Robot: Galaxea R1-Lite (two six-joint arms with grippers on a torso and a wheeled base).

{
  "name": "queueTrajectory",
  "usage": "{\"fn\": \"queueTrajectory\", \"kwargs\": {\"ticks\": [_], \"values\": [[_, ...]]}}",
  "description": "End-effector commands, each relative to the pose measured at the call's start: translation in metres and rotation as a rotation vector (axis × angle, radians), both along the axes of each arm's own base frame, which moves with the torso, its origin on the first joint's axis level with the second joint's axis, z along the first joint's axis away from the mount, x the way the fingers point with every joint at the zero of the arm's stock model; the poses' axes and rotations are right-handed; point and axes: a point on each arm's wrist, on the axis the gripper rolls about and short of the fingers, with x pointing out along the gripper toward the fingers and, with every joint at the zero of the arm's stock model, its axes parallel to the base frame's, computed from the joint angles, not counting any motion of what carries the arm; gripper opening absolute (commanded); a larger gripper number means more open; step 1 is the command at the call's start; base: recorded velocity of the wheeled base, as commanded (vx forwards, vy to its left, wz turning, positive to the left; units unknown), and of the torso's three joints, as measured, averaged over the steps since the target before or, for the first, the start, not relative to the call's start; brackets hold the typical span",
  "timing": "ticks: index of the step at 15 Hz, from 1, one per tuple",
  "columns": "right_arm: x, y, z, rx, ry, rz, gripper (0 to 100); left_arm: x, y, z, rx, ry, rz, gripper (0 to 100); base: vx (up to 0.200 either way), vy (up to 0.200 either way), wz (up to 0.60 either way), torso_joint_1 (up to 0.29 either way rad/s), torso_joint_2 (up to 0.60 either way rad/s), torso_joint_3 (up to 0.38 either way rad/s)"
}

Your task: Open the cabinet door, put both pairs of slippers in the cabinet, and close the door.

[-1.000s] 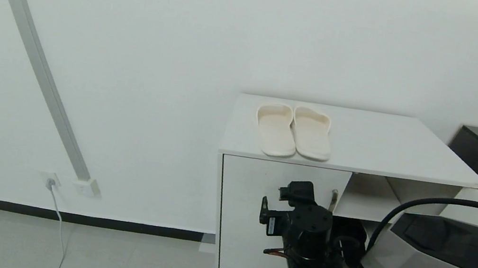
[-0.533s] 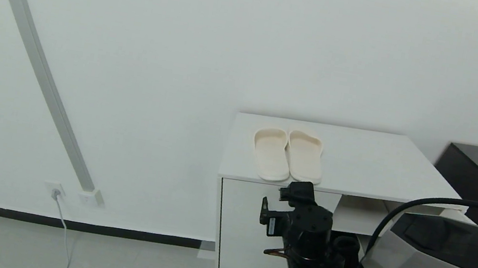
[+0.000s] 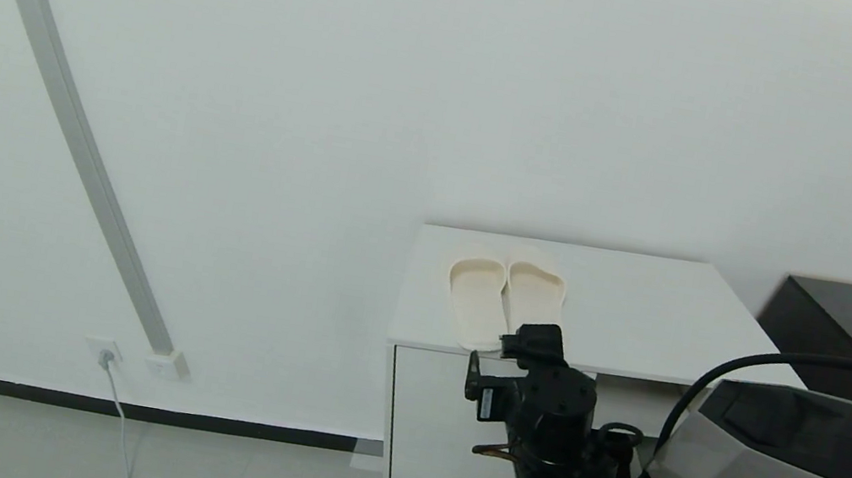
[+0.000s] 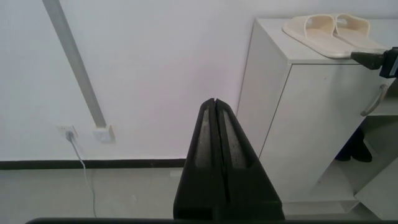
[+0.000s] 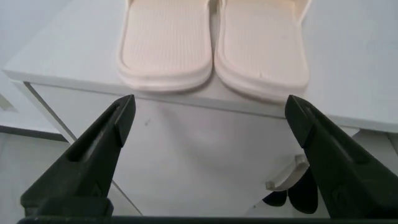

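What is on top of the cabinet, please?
A cream pair of slippers lies side by side on the cabinet, near its front left, heels at the edge. In the head view the right arm covers one heel; the right wrist view shows both heels.

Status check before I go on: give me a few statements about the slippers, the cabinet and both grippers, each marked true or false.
1. The cream slippers lie side by side on top of the cabinet. True.
2. The right gripper is shut on a slipper. False: it is open and empty, in front of the cabinet's top edge, just short of the slippers' heels.
3. The left gripper is shut. True.
4. The left gripper holds the cabinet door. False: it holds nothing and is apart from the cabinet, well clear of the door handle.
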Motion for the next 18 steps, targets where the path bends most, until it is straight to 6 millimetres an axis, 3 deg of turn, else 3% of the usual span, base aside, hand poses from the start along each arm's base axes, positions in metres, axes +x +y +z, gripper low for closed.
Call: {"fn": "queueTrajectory", "kwargs": {"ticks": [1, 5, 10, 13, 15, 18], "values": [[-0.002, -0.001, 0.001, 0.001, -0.013, 0.003, 100, 0.0, 0.0, 0.0, 0.0, 0.001, 0.001, 0, 0.0, 0.0, 0.0, 0.056, -0.12, -0.061], [-0.001, -0.005, 0.008, -0.009, -0.081, 0.02, 100, 0.0, 0.0, 0.0, 0.0, 0.001, -0.001, 0, 0.0, 0.0, 0.0, 0.0, 0.0, 0.0], [0.006, -0.014, 0.069, 0.035, -0.057, 0.01, 100, 0.0, 0.0, 0.0, 0.007, 0.002, -0.002, 0, 0.0, 0.0, 0.0, 0.0, 0.0, 0.0], [0.017, -0.005, 0.094, 0.064, 0.045, -0.004, 100, 0.0, 0.0, 0.0, 0.007, 0.002, -0.002, 0, 0.0, 0.0, 0.0, 0.0, 0.0, 0.0], [0.023, 0.0, 0.105, 0.091, 0.094, -0.017, 100, 0.0, 0.0, 0.0, 0.007, 0.002, -0.004, 0, 0.0, 0.0, 0.0, 0.0, 0.0, 0.0], [0.025, 0.002, 0.101, 0.093, 0.142, -0.026, 100, 0.0, 0.0, 0.0, 0.004, 0.002, -0.005, 0, 0.0, 0.0, 0.0, 0.0, 0.0, 0.0]]}}
